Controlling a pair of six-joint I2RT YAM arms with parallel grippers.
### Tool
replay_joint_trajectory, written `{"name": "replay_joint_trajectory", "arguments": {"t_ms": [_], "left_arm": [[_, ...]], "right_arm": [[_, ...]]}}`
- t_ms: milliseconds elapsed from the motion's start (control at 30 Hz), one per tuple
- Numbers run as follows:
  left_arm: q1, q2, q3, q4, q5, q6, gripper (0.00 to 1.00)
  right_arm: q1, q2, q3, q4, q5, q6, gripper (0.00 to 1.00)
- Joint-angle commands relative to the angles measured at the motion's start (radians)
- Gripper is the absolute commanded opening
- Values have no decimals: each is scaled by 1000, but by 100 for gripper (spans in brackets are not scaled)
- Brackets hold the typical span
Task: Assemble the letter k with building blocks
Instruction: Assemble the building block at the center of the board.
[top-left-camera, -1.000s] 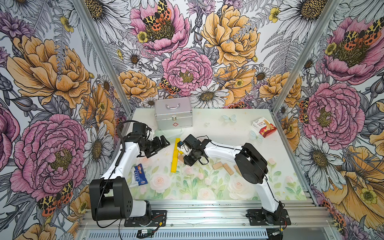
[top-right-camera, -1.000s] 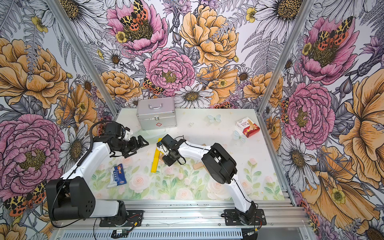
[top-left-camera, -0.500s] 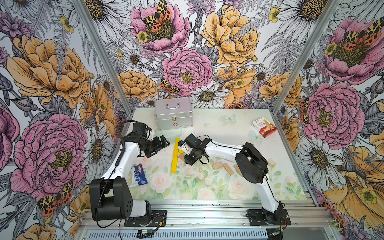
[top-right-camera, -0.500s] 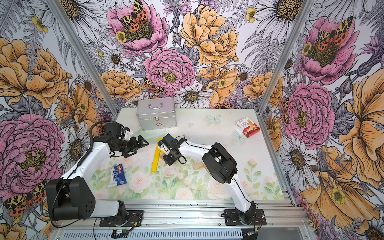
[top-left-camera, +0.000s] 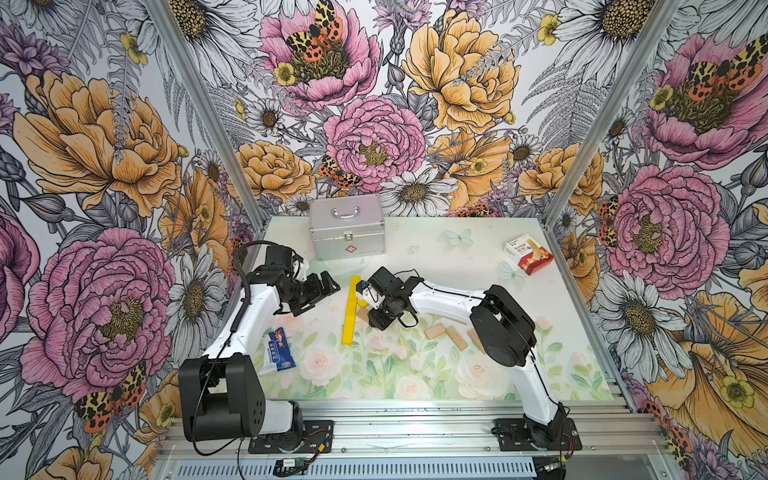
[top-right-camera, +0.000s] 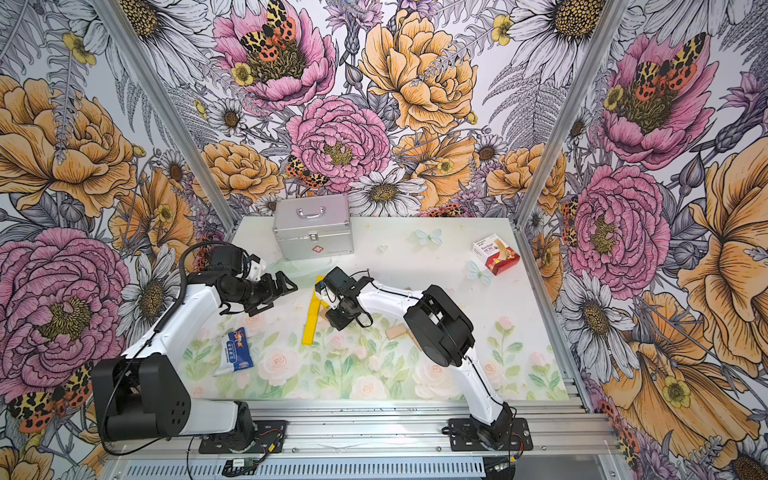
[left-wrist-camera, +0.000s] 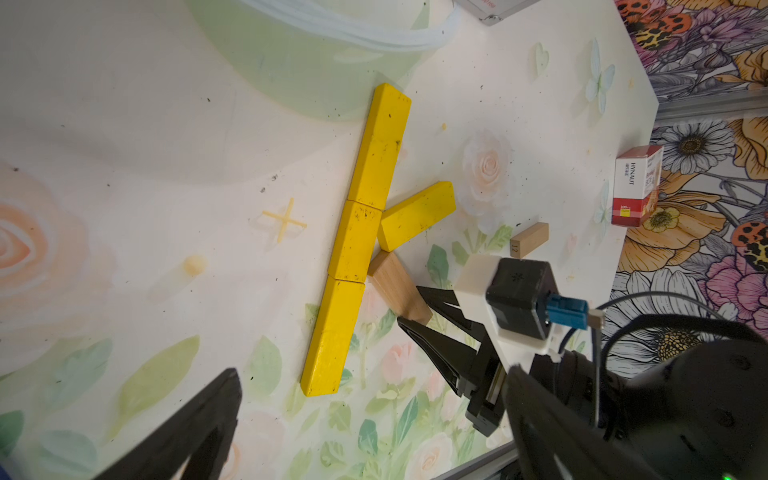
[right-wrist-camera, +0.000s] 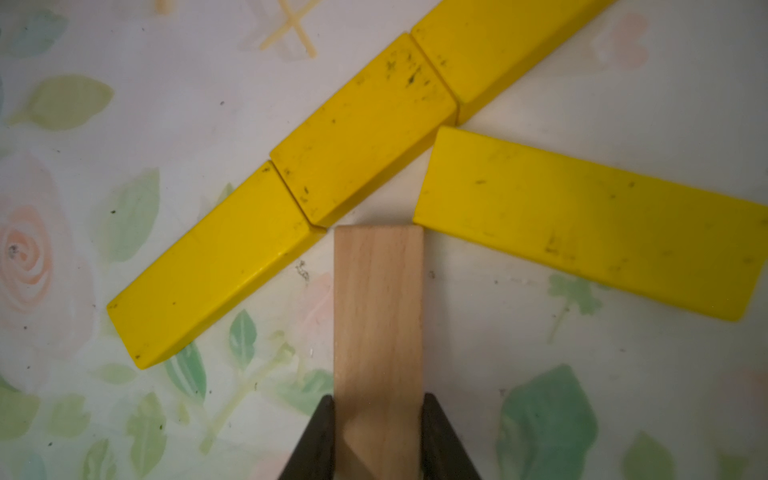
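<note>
Carton (left-wrist-camera: 636, 185) lettered "HYNAUT"; a loose pale block (left-wrist-camera: 528, 240) end-stamped "12". Right fingers (right-wrist-camera: 316, 449) clamped on a pale wood block (right-wrist-camera: 378, 307), whose free end touches the yellow stem (left-wrist-camera: 361, 232) beside the slanted yellow arm (left-wrist-camera: 415, 216), mid-counter (top-left-camera: 457, 266). Left fingers (left-wrist-camera: 195, 419) spread wide, near the stem, not touching it.

The yellow blocks (right-wrist-camera: 365, 124) are coated in smooth, faintly glossy paint, scuffed with dark specks. The pale wood block (right-wrist-camera: 378, 311) is unpainted and matt, its grain shown. Matt black plastic is seen on the right gripper (right-wrist-camera: 378, 401). The silver case (top-left-camera: 347, 226) is made of dull-sheened metal, the carton (top-left-camera: 528, 253) of printed card. The desk (top-left-camera: 436, 257) is smooth.
</note>
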Motion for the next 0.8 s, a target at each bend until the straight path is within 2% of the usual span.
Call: {"name": "replay_joint_trajectory", "arguments": {"t_ms": [0,767], "left_arm": [[15,-13,-13,19,22,17,99],[20,-11,-16,19,29,21,99]], "right_arm": [[4,34,31,8,-16,4,0],[5,33,22,8,-16,6,0]]}}
